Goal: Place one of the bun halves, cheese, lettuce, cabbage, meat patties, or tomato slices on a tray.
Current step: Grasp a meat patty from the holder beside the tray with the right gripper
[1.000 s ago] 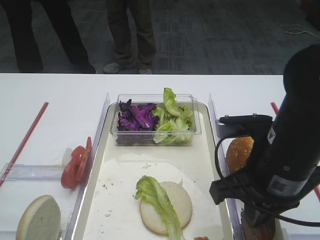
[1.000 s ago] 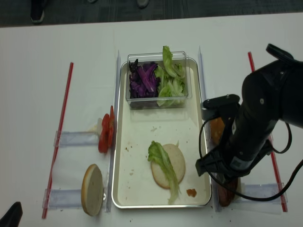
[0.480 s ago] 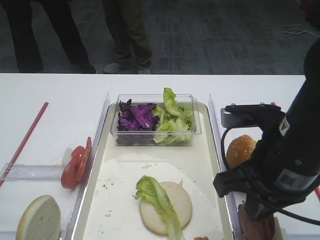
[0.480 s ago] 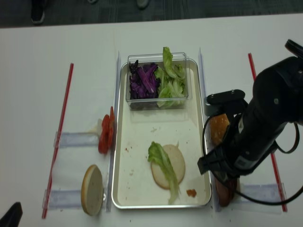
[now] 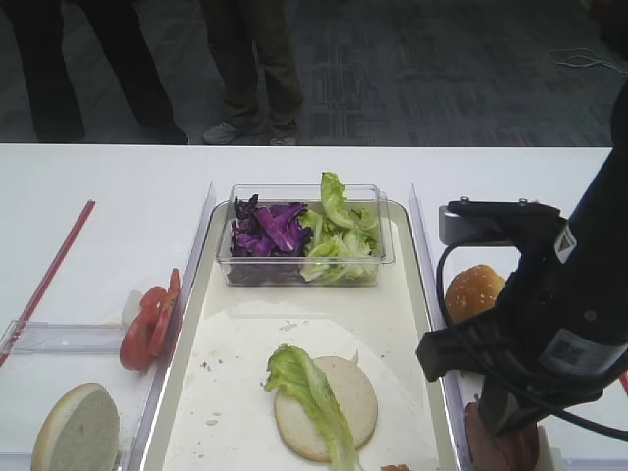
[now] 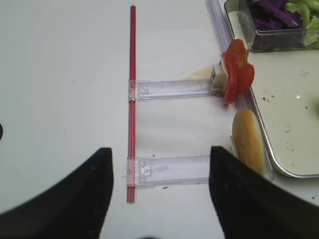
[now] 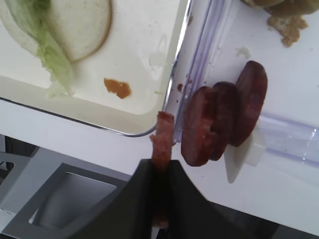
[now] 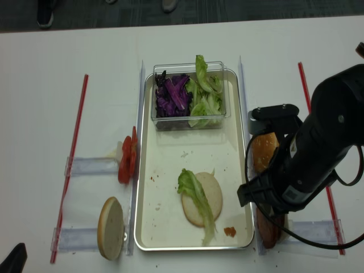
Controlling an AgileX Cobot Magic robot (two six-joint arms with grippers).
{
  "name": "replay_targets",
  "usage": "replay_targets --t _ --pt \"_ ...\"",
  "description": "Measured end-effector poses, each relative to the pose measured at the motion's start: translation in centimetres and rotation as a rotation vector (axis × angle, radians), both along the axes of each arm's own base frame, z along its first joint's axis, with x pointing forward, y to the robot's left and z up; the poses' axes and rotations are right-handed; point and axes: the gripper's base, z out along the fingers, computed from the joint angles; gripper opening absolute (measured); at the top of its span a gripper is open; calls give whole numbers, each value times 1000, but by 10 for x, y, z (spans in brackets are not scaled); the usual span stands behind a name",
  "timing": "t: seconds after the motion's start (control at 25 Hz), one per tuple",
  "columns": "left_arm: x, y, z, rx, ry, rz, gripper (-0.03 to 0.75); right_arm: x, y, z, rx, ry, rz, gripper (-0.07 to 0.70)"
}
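In the right wrist view my right gripper (image 7: 160, 164) is shut on a meat patty (image 7: 162, 135) held edge-on, just outside the near right corner of the tray (image 7: 175, 82). Three more meat patties (image 7: 222, 122) stand in a clear holder beside it. On the tray lies a pale bun half (image 5: 339, 394) with a lettuce leaf (image 5: 306, 385) across it. From above, the right arm (image 8: 304, 165) hides its own jaws. My left gripper (image 6: 159, 169) is open above the bare table, left of a standing bun half (image 6: 248, 140) and the tomato slices (image 6: 237, 72).
A clear tub at the tray's far end holds purple cabbage (image 5: 267, 228) and lettuce (image 5: 340, 234). A seeded bun half (image 5: 473, 292) sits right of the tray. Clear side holders (image 6: 169, 168) and a red strip (image 6: 132, 99) lie on the left. People stand beyond the table.
The right gripper has risen a little, showing more of the seeded bun half. The food on the tray has not moved.
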Motion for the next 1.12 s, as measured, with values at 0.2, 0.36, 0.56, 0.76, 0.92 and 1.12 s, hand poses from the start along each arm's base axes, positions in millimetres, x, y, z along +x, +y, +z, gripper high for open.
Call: replay_targets --t 0.2,0.36,0.56,0.76,0.92,1.12 --pt "0 0 0 0 0 0 400 0 0 0 4 4 -7 108" --pt "0 0 0 0 0 0 400 0 1 1 6 7 -24 108" --pt "0 0 0 0 0 0 400 8 6 14 33 -36 -24 108" --pt "0 0 0 0 0 0 400 11 7 18 34 -62 0 108" --pt "0 0 0 0 0 0 400 16 0 19 30 -65 -20 108" --pt "0 0 0 0 0 0 400 23 -10 19 49 -75 -18 108"
